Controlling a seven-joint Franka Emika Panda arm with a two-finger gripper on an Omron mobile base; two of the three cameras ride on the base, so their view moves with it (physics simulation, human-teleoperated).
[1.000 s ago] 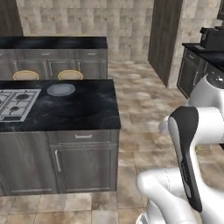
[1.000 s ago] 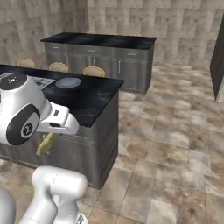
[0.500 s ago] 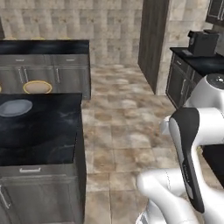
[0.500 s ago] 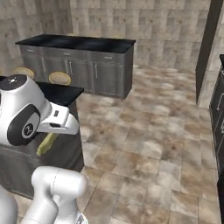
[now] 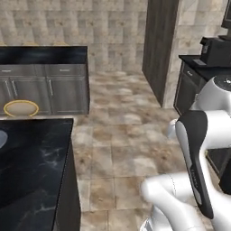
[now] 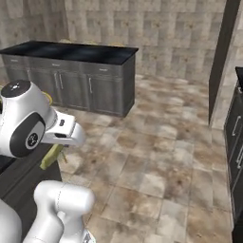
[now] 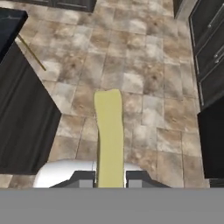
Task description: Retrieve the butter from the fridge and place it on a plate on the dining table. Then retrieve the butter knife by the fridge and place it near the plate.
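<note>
While clamped, the gripper (image 7: pixel 110 178) apparently carries one butter (image 7: pixel 109 135).

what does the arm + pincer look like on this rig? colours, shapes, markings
Glossy white rounded arm links with a long black band down one segment; bulbous white joints. One round black joint cap carries a small white logo, and a boxy white wrist block sits beside it. The pincer has two small dark grey squared finger tips. No cables visible.
</note>
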